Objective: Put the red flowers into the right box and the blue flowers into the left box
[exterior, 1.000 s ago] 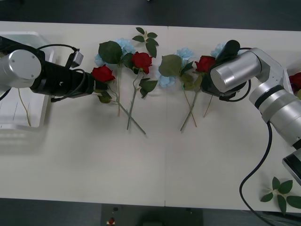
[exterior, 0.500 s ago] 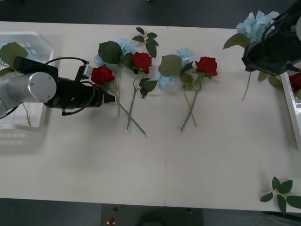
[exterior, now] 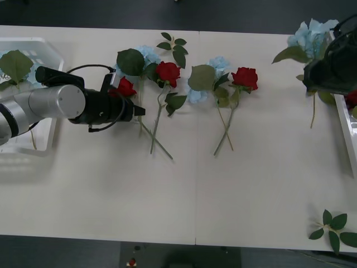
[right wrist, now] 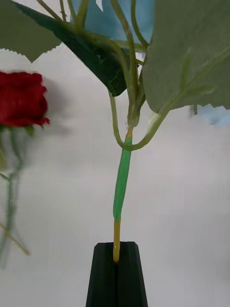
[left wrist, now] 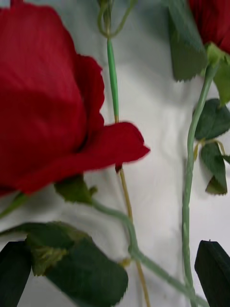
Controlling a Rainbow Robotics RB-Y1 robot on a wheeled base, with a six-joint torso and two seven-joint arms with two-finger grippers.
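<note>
The worktop lies bare along its near half. My left box sits at its left edge, the right box at its right edge. My left arm stretches level across it, left pincer apart around a red flower. My right pincer, clamped on a blue flower stem, hangs beside the right box.
</note>
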